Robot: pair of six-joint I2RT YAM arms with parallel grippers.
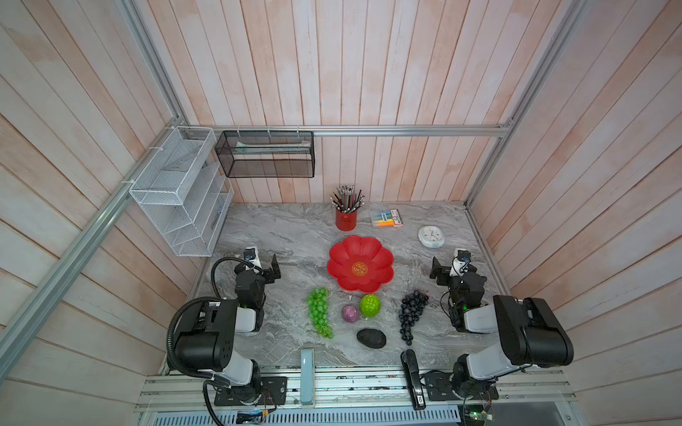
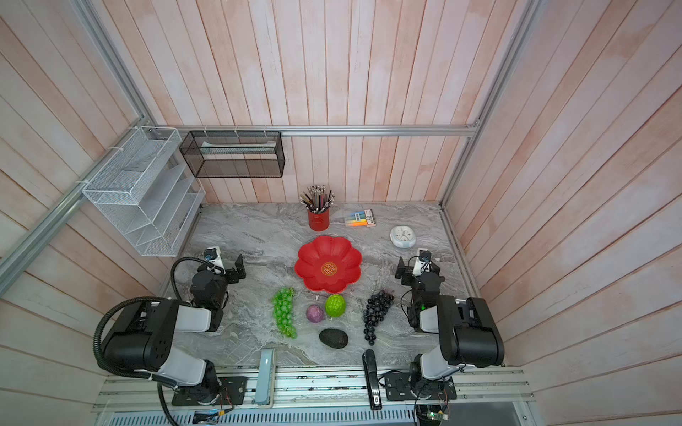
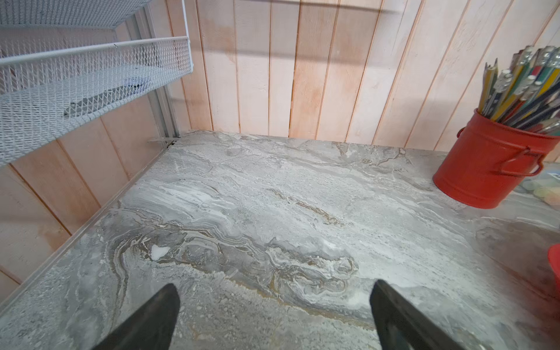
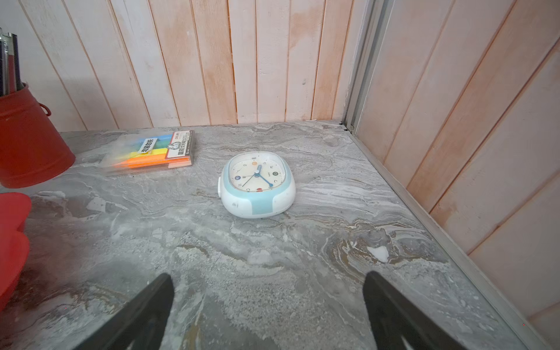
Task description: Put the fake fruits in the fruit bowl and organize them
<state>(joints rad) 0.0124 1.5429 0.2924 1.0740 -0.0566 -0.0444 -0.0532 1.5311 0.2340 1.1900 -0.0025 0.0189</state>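
Note:
The red flower-shaped fruit bowl (image 1: 343, 254) (image 2: 312, 254) sits mid-table with nothing in it. Its rim also shows in the wrist views (image 3: 556, 266) (image 4: 12, 242). Nearer the front lie the fake fruits: green grape bunch (image 1: 319, 311), small purple ball (image 1: 350, 313), bumpy lime-green ball (image 1: 370, 305), purple-black grape bunch (image 1: 411, 313) and dark avocado (image 1: 371, 338). My left gripper (image 1: 264, 267) (image 3: 274, 285) hovers left of the bowl, open and holding nothing. My right gripper (image 1: 448, 267) (image 4: 269, 274) stands right of the bowl, also open, over bare marble.
A red pencil cup (image 1: 345, 219), a highlighter pack (image 1: 387, 218) and a white clock (image 1: 430, 236) stand behind the bowl. A white mesh rack (image 1: 177, 195) and a black mesh basket (image 1: 265, 155) hang on the walls. A black stapler (image 1: 412, 380) lies at the front edge.

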